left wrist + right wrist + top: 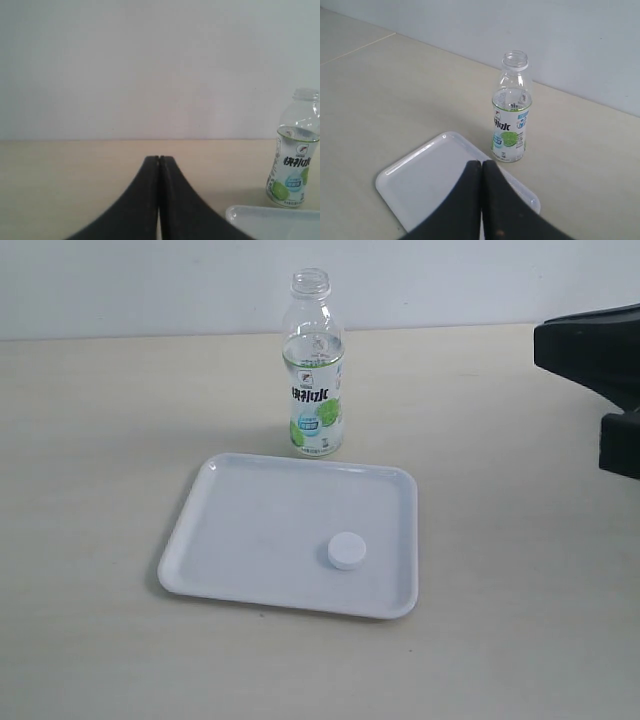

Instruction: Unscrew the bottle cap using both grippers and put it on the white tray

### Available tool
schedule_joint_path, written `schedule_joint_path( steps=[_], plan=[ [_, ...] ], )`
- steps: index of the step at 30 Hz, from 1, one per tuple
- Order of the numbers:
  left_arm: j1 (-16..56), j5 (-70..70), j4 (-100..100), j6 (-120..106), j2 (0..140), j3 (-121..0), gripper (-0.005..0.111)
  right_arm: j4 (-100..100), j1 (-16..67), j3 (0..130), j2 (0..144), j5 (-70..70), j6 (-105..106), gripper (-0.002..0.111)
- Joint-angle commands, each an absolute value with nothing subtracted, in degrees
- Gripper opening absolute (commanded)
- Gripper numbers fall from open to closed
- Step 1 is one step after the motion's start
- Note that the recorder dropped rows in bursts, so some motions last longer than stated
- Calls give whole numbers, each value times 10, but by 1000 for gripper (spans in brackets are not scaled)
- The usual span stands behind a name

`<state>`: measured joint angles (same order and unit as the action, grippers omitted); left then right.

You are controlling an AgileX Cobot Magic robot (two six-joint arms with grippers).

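Here the bottle cap [347, 551] lies flat inside the white tray [250, 530], in the tray's near right part as the exterior view shows it, close to the right rim but not touching it. The cap is the only thing in the tray. The tray sits flat on the pale tabletop [100, 440].

The bottle [315, 390] stands upright just behind the tray's far rim, roughly at the middle of that rim. Its threaded neck is bare and open, and its white-green label with the lime picture faces the exterior camera. Whether its base touches the rim I cannot tell.

The left gripper [159, 160] has its two black fingers pressed together with nothing between them. It is well above the bare table, apart from the bottle and from the tray corner that show in its wrist view.

The right gripper [481, 164] is likewise closed and empty, fingers meeting tip to tip. It hangs high to the right of the tray, with the bottle beyond it. In the exterior view only a black part of the right arm [600, 370] shows at the right edge, well apart from the bottle.
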<state>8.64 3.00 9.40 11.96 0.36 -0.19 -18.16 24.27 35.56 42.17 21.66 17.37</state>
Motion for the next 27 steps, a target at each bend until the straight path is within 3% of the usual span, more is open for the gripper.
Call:
schedule_joint_path(
  steps=[1,15,27],
  plan=[
    [86,60,94,128,0,0,0,-180,243,341,421,213,173,0],
    [86,98,88,234,0,0,0,-180,243,301,421,159,174,0],
    [86,217,150,243,0,0,0,-180,243,301,421,158,175,0]
  ],
)
